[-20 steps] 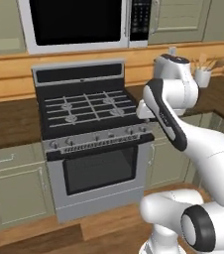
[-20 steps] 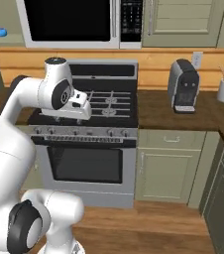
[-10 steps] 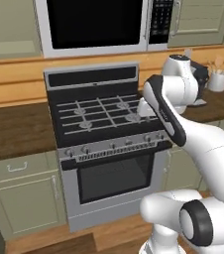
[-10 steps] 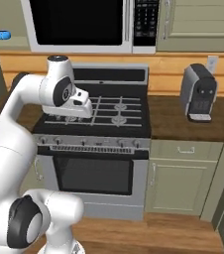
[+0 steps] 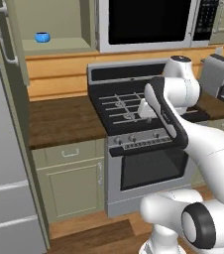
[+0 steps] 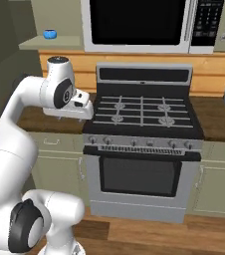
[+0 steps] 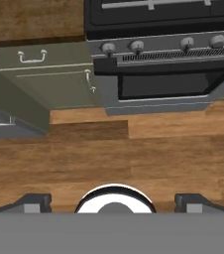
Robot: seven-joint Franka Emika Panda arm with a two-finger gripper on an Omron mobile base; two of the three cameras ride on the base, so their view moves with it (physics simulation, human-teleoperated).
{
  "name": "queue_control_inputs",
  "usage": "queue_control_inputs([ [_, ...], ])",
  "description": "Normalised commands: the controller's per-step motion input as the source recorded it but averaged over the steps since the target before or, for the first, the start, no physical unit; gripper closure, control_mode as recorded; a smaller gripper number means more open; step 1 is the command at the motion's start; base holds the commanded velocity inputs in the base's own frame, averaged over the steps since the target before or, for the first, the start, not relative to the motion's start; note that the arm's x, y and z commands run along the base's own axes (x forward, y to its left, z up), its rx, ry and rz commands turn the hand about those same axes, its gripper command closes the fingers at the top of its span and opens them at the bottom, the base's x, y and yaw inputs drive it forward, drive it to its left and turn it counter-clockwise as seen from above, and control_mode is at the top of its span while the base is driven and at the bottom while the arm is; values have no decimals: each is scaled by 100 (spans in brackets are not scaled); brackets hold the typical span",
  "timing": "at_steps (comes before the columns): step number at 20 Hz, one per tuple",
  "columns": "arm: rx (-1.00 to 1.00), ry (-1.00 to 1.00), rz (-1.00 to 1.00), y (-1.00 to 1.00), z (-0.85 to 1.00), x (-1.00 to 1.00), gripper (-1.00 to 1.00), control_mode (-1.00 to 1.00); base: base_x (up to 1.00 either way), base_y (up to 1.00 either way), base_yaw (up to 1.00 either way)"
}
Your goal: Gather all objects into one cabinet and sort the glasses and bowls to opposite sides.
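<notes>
Just one blue bowl [image 5: 42, 36]

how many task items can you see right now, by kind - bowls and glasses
blue bowls: 1, a small blue bowl on the open cabinet's shelf
dark patterned bowls: 0
glasses: 0
total: 1

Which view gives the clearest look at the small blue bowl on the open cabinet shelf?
The left base view: the blue bowl sits unobstructed on the pale shelf, beside the open door. The right base view shows it smaller at the far upper left.
</notes>
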Motion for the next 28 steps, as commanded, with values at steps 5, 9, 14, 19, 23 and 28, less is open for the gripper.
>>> queue_control_inputs([
  [5, 0, 0, 0, 0, 0, 0, -100, 100, 0, 1, 0],
  [9, 0, 0, 0, 0, 0, 0, -100, 100, 1, 7, 0],
  [14, 0, 0, 0, 0, 0, 0, -100, 100, 30, 36, -1],
  [19, 0, 0, 0, 0, 0, 0, -100, 100, 39, 2, -1],
  [23, 0, 0, 0, 0, 0, 0, -100, 100, 33, 20, -8],
  [28, 0, 0, 0, 0, 0, 0, -100, 100, 51, 19, -11],
])
